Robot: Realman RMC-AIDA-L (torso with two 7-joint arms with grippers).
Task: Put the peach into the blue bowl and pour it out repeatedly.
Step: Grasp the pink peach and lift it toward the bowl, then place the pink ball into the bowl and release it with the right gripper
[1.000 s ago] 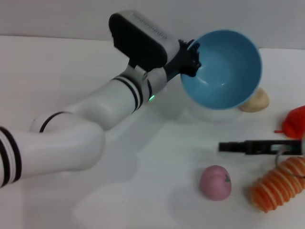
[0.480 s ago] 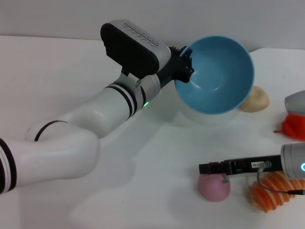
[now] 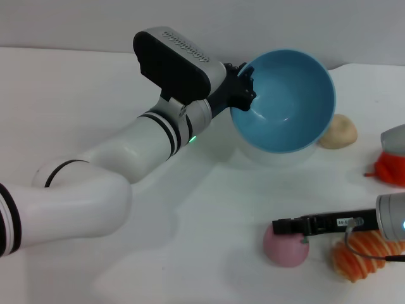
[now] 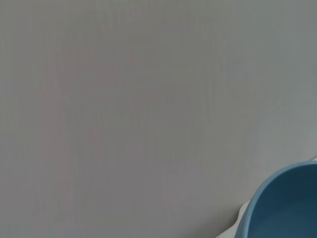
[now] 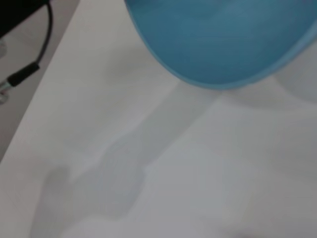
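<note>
My left gripper (image 3: 243,88) is shut on the left rim of the blue bowl (image 3: 285,101) and holds it raised and tilted at the back of the table, its empty inside facing me. The bowl also shows in the left wrist view (image 4: 287,208) and the right wrist view (image 5: 223,39). The pink peach (image 3: 286,246) lies on the white table at the front right. My right gripper (image 3: 278,225) reaches in from the right, level with the peach's top edge and overlapping it in the head view.
A beige lumpy ball (image 3: 338,132) sits behind the bowl on the right. A red fruit (image 3: 389,168) lies at the right edge. An orange-and-white ribbed toy (image 3: 361,256) lies under my right arm, right of the peach. The left arm crosses the table's left half.
My right gripper has moved down and left from beside the peach to over its top. The left gripper shifted the bowl slightly left. The peach has stayed in place.
</note>
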